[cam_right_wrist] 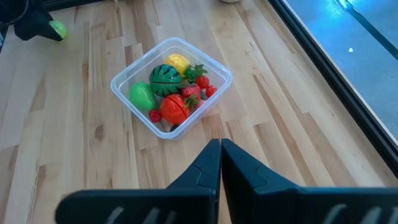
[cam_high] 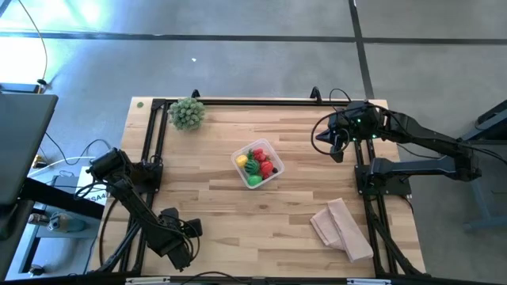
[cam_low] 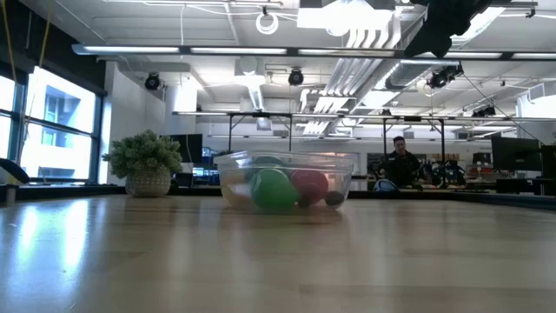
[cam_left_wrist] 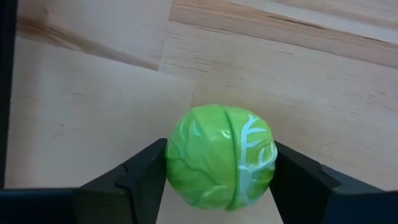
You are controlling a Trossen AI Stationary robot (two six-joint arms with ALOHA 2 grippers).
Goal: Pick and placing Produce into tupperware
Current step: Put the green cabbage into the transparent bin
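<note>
green cabbage point(cam_left_wrist: 221, 158) clamped between left gripper point(cam_left_wrist: 217, 180) fingers near table's front-left corner, well apart from tupperware point(cam_high: 273, 157) at centre; round glossy surface could be squeezed out mid-carry; right gripper point(cam_right_wrist: 220, 163) closed, empty

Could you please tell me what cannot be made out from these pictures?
- High view: the left gripper hides the green cabbage it grips.
- Low view: the tupperware wall blurs the produce inside.
- Low view: the left gripper's fingers don't show; the right gripper's hang at the frame's top edge.
</note>
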